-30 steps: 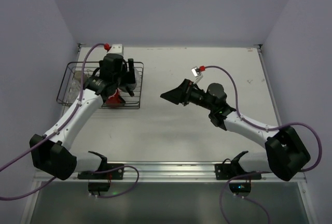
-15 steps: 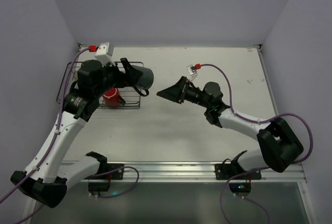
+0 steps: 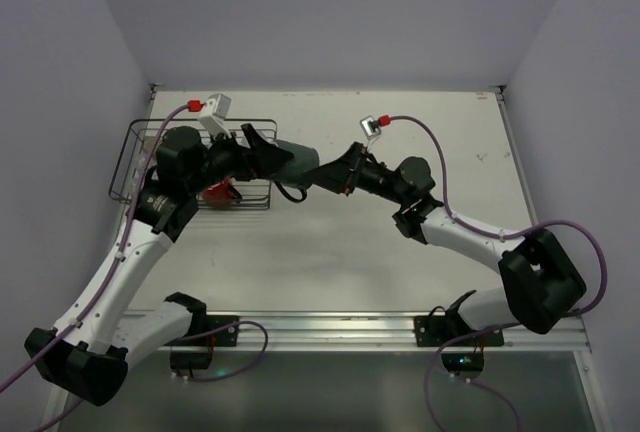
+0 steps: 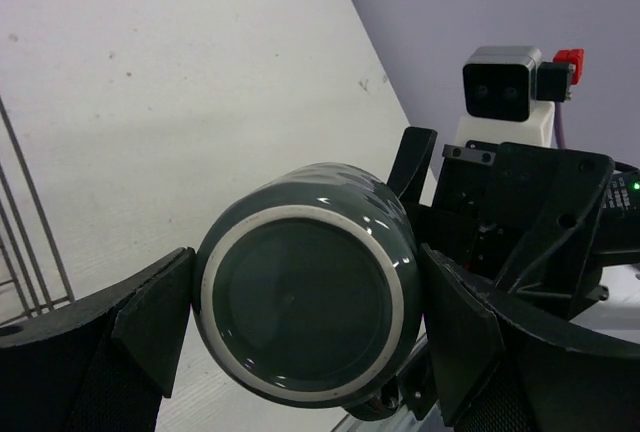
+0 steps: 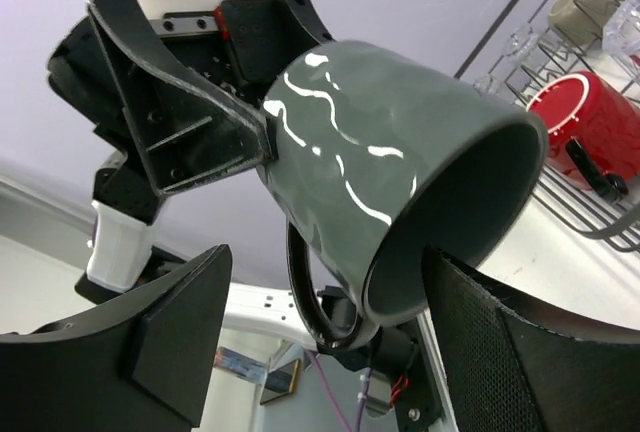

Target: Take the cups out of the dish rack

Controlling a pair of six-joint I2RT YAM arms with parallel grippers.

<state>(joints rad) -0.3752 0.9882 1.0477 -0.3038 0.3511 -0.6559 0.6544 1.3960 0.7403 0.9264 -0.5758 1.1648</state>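
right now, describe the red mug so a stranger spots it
Find the dark wire dish rack at the table's left. Along its near edge is a glossy red mug, the only red thing beside clear glasses and an olive-grey cup.

The dark grey-green mug (image 3: 296,160) has a glossy, rippled wall. It hangs in the air just past the right side of the dish rack (image 3: 124,148), lying sideways with its base toward the rack and its handle underneath. The left fingers (image 4: 150,337) clamp its wall near the base, and its open mouth sits between the spread right fingers (image 5: 170,342). The rack is a dark wire basket resting on the table. Inside it, the red mug (image 3: 217,192) sits near the front right corner. A small olive-grey cup (image 5: 578,10) and clear glassware (image 5: 626,28) stand deeper in.
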